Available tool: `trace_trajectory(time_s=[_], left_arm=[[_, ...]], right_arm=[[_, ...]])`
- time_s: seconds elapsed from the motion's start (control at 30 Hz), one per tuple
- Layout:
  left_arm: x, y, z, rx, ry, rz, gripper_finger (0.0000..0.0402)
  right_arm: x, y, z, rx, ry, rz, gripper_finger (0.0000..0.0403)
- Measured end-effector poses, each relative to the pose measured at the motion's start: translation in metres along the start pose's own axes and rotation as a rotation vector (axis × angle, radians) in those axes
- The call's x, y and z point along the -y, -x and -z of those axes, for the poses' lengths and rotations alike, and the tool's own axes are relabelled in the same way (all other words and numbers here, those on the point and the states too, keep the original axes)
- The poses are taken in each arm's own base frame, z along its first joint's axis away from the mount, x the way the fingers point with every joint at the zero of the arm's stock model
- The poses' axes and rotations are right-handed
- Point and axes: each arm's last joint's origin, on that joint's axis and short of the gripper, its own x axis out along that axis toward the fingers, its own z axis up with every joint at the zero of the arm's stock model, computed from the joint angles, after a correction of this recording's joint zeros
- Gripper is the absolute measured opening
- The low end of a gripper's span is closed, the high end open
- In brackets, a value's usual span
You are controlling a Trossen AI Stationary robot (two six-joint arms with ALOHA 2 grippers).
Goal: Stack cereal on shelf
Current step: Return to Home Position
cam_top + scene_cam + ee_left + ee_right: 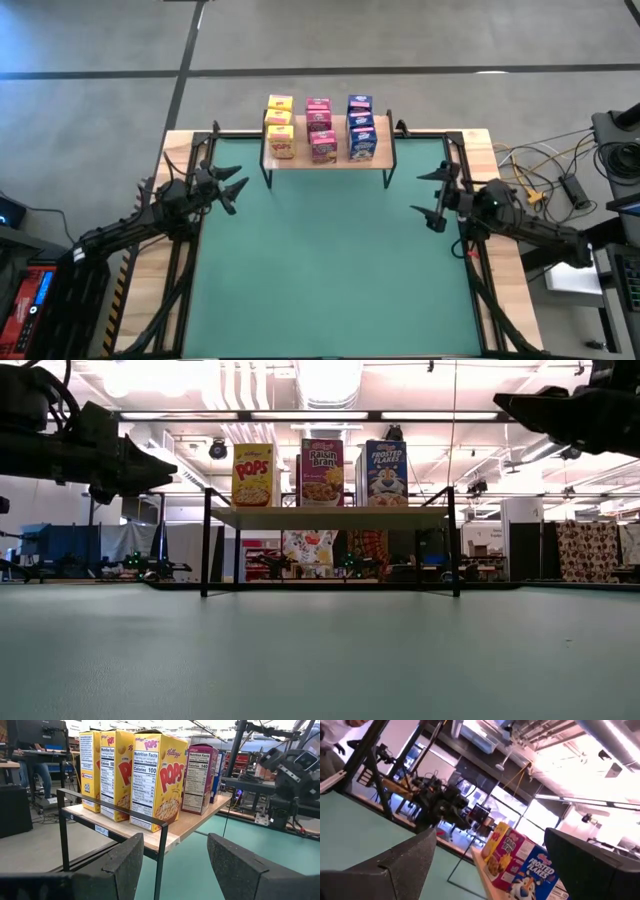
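Green mat (330, 270) covers the table, with concrete floor around it and a big workshop with strip lights behind, so a pretty tidy scene. Both arms sit out at the sides of the mat, up off it in the low view. So the left pincer (236, 188) is partly open with nothing between its fingers (125, 865). The right pincer (420, 195) is wide open and empty, fingers (405, 865) well apart. The shelf (335, 164) stands at the far edge of the mat, between the two pincers and a bit beyond both, touching neither. From the left pincer it's ahead and off toward the right arm's side, and its corner shows close past that pincer's tips in the left wrist view. All the cereal stands upright on the board, in three columns of three running front to back. The yellow boxes (280, 127) are nearest the left pincer, the pink boxes (320, 130) are in the middle, and the blue boxes (361, 128) are nearest the right pincer. Looking out from the right pincer, the order runs blue, pink, yellow. The low view shows only the front row — Pops, Raisin Bran, Frosted Flakes — side by side, with the rest hidden behind them.
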Motion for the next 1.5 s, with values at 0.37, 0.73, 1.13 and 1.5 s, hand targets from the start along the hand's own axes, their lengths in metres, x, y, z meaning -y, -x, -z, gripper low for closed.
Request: trace_trajectory(time_s=[0.37, 0.73, 1.13, 1.5], left_arm=[[0.0000, 0.0000, 0.0000, 0.000, 0.000, -0.001, 0.0204], [0.0000, 0.0000, 0.0000, 0.000, 0.000, 0.000, 0.0204], [0.0000, 0.0000, 0.0000, 0.000, 0.000, 0.000, 0.0204], [0.0000, 0.0000, 0.0000, 0.000, 0.000, 0.000, 0.0204]], right_arm=[[0.0018, 0.0058, -0.0085, 0.068, 0.032, 0.036, 0.0359], [0.0018, 0.0060, -0.0087, 0.070, 0.033, 0.037, 0.0359], [0.0018, 0.0059, -0.0087, 0.070, 0.032, 0.037, 0.0359], [0.0018, 0.0059, -0.0087, 0.070, 0.032, 0.037, 0.0359]])
